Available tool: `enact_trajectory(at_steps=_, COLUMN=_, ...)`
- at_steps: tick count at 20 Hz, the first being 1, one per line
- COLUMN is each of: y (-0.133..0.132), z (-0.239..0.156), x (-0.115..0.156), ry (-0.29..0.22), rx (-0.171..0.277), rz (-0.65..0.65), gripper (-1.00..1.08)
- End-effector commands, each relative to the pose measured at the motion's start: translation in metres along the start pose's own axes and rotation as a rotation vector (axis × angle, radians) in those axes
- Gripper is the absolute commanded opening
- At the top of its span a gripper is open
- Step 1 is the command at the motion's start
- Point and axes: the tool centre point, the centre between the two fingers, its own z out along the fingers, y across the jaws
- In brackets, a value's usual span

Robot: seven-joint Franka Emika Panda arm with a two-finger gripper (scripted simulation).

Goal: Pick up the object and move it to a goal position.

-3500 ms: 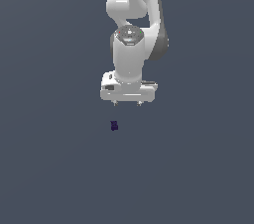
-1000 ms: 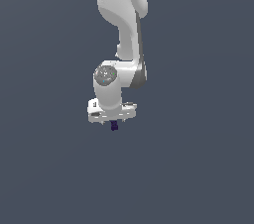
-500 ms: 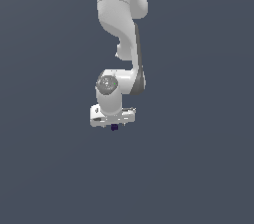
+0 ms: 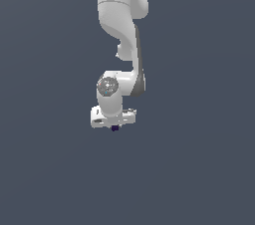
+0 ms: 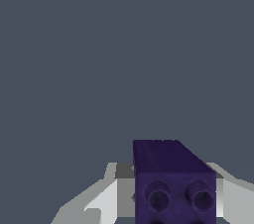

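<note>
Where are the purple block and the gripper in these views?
purple block [image 5: 173,183], wrist view, on its studded face.
purple block [image 4: 115,128], exterior view, on the bit below the gripper.
gripper [image 4: 115,126], exterior view, between the fingertips.

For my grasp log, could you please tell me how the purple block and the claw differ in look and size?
Colour: the purple block is dark purple, the claw is white with grey parts. Size: in the exterior view the block is a speck under the far wider claw. Surface: the block shows round studs on one face; the claw's fingers are plain, flat slabs. Both have angular, boxy edges.
</note>
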Motion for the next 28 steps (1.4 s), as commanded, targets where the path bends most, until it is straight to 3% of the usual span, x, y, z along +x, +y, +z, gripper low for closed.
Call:
enact_trajectory(at_steps=1, y=0.000, z=0.000, x=0.000, ry=0.000, rx=0.000, rz=0.000, gripper=-1.00)
enact_trajectory(at_steps=8, y=-0.001, z=-0.005, x=0.001, ry=0.000, rx=0.000, rz=0.000, gripper=-1.00)
enact_trajectory(at_steps=14, y=-0.005, z=-0.034, x=0.005, ry=0.000, rx=0.000, rz=0.000, gripper=-1.00)
enact_trajectory(at_steps=28, y=-0.025, z=-0.176, x=0.025, ry=0.000, rx=0.000, rz=0.000, gripper=-1.00)
